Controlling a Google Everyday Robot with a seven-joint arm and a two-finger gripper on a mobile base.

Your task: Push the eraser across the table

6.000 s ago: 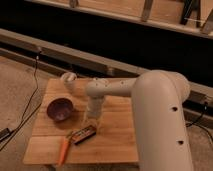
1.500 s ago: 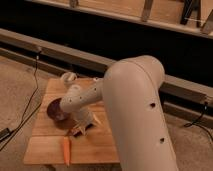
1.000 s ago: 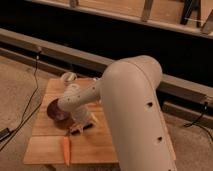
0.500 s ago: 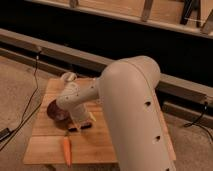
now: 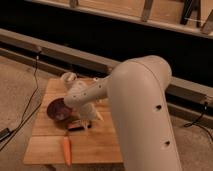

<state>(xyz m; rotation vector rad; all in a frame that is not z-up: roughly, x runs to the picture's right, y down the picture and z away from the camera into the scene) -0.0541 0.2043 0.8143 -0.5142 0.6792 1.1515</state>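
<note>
One arm is reaching down over the desk (image 5: 102, 145), and I am holding the claw (image 5: 84, 121) low at the eraser (image 5: 76, 126), because a push needs contact from the side, not a lift. Its fingers are part open. That eraser is lying flat near the desk's middle, just right of the dark purple bowl (image 5: 57, 108) and beyond the carrot (image 5: 66, 150), which is lying near the front edge.

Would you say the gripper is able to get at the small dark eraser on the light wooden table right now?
Probably yes: the gripper sits low, right above the small dark eraser on the light wooden table, with nothing between; the orange carrot lies apart.
</note>
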